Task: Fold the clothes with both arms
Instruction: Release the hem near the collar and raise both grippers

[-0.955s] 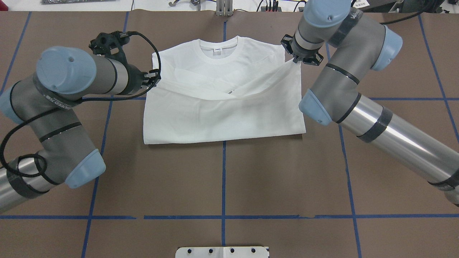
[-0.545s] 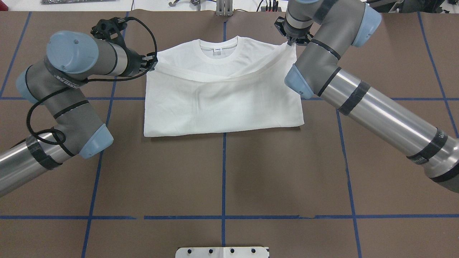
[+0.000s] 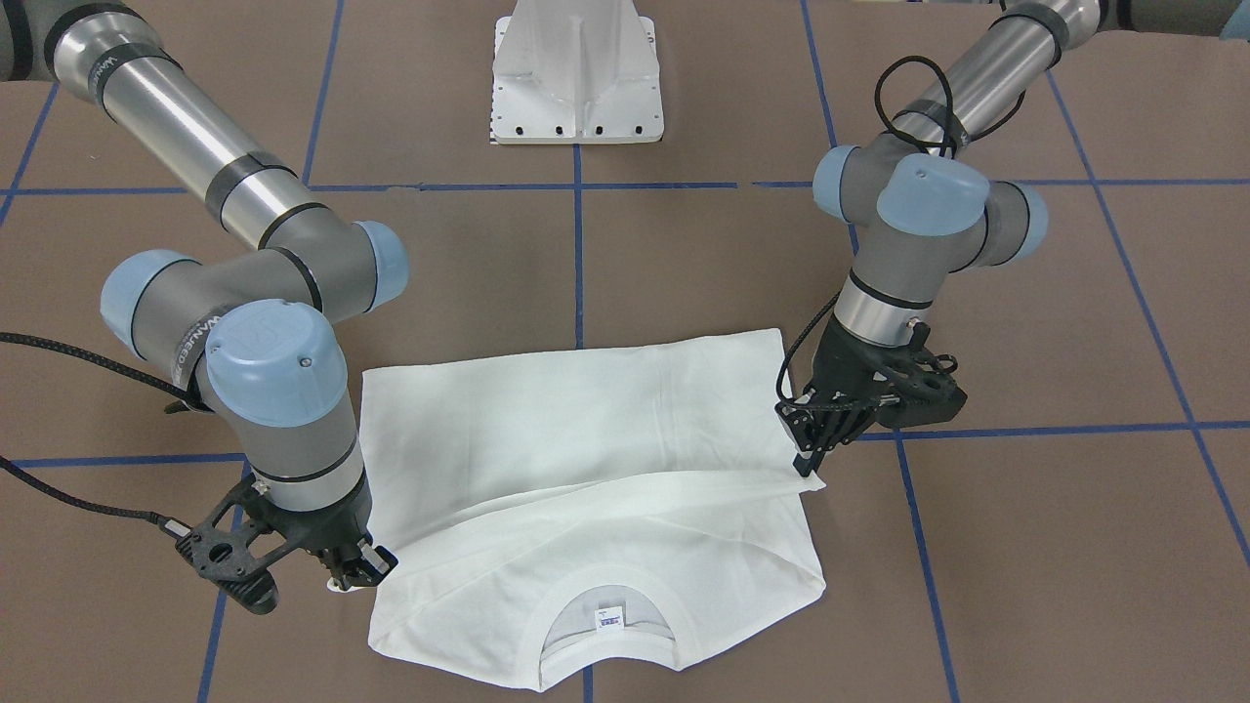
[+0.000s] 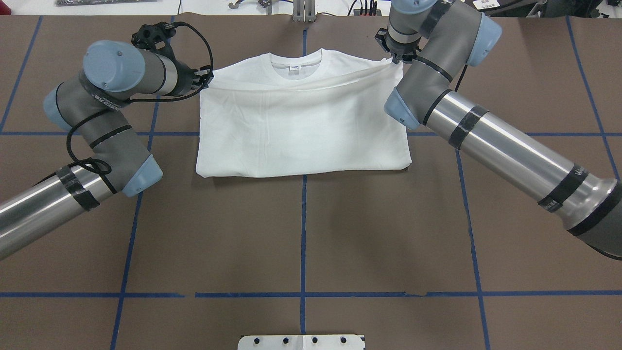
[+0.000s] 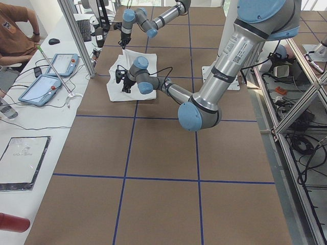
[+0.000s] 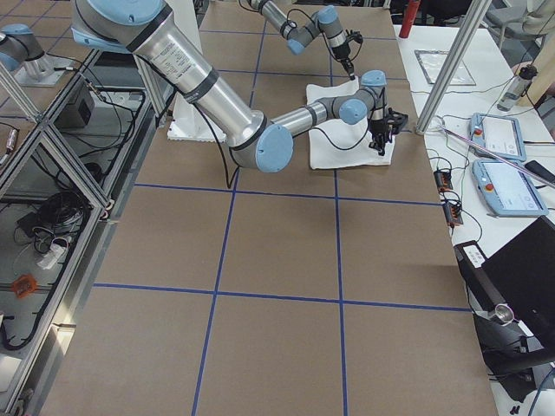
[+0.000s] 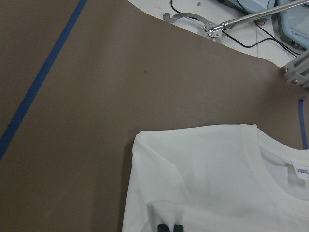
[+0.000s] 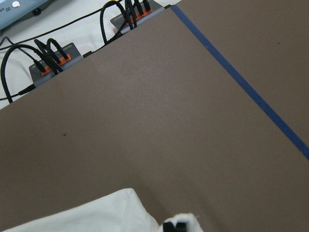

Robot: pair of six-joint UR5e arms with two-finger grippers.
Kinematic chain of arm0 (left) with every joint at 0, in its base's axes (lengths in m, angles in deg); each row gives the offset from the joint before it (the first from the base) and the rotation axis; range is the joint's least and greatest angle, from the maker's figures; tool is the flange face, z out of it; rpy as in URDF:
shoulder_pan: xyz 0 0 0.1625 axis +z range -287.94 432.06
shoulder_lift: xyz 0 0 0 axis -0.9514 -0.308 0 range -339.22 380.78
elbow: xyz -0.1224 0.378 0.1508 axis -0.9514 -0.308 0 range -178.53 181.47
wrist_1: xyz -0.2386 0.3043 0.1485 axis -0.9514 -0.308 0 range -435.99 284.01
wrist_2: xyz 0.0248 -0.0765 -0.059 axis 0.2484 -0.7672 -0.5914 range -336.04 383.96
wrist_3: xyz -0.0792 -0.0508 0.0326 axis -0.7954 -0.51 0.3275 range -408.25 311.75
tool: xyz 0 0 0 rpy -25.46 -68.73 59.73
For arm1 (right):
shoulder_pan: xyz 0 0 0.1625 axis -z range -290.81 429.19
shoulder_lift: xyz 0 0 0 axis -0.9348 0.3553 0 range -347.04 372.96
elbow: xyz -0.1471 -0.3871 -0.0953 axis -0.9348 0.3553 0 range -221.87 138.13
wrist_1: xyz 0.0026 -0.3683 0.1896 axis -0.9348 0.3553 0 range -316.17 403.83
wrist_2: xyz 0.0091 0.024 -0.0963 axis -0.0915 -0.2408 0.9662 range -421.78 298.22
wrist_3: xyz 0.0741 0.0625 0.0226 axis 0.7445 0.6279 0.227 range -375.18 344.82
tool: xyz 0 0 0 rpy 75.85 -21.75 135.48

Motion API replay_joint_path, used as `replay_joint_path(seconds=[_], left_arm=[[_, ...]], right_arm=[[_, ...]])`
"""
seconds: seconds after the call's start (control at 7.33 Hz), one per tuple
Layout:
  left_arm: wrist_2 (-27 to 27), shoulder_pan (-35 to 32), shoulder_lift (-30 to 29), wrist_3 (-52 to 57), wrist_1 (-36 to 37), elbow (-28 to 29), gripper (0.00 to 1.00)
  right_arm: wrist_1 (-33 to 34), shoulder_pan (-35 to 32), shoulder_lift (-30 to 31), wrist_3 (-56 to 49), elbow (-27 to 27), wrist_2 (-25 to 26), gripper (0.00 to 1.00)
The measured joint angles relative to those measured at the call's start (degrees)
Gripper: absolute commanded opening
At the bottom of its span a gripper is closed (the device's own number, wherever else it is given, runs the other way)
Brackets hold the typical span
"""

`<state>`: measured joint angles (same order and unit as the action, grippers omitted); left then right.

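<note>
Well, the white T-shirt (image 4: 301, 131) lies on the counter (image 4: 301, 233), folded bottom-up; my left hand (image 4: 204, 80) and right hand (image 4: 396, 59) are each clamped on a hem corner. I judge it light, limp, prone to sagging, so hold corners and keep the edge taut

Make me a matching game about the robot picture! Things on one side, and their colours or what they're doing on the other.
Things:
1. shirt
2. tape
3. table
4. left claw

Colours or doings:
a. blue
b. pinching the shirt
c. white
d. brown

Pairs: 1-c, 2-a, 3-d, 4-b.
</note>
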<state>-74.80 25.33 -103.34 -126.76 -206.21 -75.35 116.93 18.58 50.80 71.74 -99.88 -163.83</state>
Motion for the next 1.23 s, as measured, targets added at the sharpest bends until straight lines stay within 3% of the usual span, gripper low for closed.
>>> replay_joint_path(seconds=[0.68, 0.82, 0.95, 1.09, 1.23], left_arm=[[0.77, -1.87, -2.56, 1.77, -0.97, 7.02, 0.01], [0.77, -1.88, -2.84, 1.76, -1.64, 8.04, 0.23], [0.77, -1.90, -3.02, 1.66, -2.17, 8.57, 0.32], [0.77, -2.00, -3.19, 1.38, -2.76, 8.78, 0.37], [0.70, -2.46, -3.34, 1.11, -3.38, 8.72, 0.43]], right_arm=[[-1.75, 1.24, -2.30, -0.02, 3.37, 2.47, 0.00], [-2.96, 1.86, -2.31, -0.01, 4.33, 3.38, 0.20], [-3.53, 2.18, -2.33, 0.00, 4.77, 3.90, 0.50], [-3.76, 2.19, -2.33, 0.00, 4.81, 4.11, 0.65], [-3.96, 1.94, -2.36, 0.02, 4.35, 4.09, 0.98]])
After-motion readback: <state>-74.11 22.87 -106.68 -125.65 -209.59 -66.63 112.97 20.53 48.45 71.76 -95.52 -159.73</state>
